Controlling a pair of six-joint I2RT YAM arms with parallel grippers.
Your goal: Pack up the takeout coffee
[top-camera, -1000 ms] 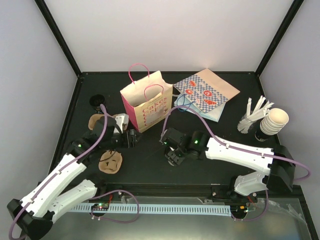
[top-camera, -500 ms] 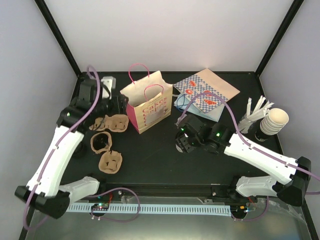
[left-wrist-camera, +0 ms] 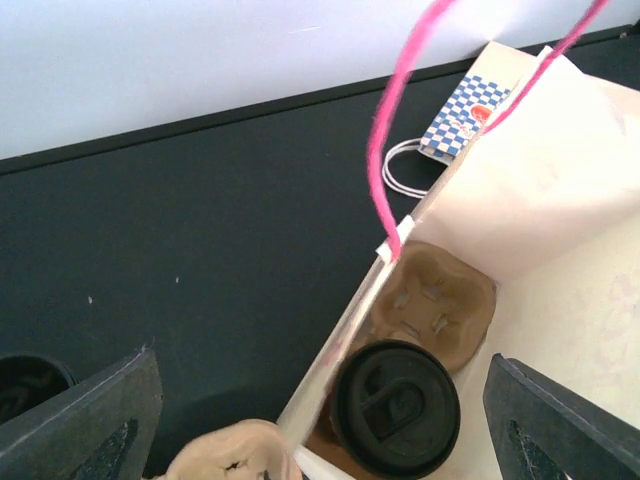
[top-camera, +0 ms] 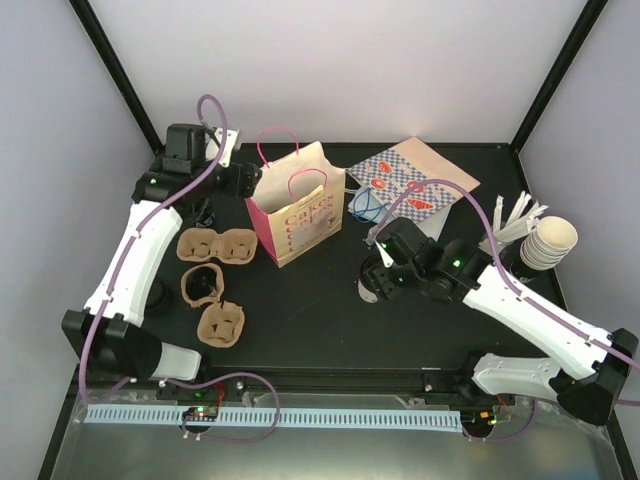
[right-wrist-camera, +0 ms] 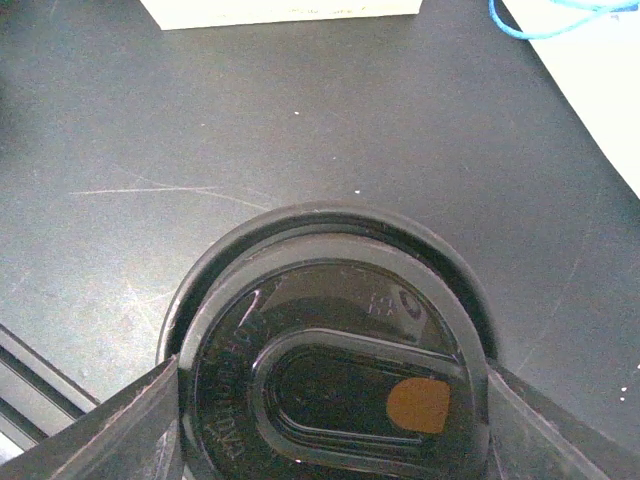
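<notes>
Takeout coffee [right-wrist-camera: 335, 375], black lid on, sat clamped between the fingers [right-wrist-camera: 110, 432] of the right gripper [top-camera: 377, 279] near the middle of the table [top-camera: 300, 330]. It was on the near-right side of the pink bag [top-camera: 296, 218] and apart from it; whether its base cleared the table could not be told. Left gripper [top-camera: 245, 183] hung at the bag's left rim, fingers spread wide, nothing between them. Judgement: the cup should rise plumb above the rim and the pink handles [left-wrist-camera: 373, 165], then go straight down into the free well of the carrier [left-wrist-camera: 437, 298], beside the lidded cup [left-wrist-camera: 395, 408] already seated there. The left arm ought to draw aside or steady the mouth. Only the left wrist view showed the bag's inside. Only the right wrist view showed the fingers hard against the lid. Both the top view and the right wrist view showed the gap from cup to bag.
</notes>
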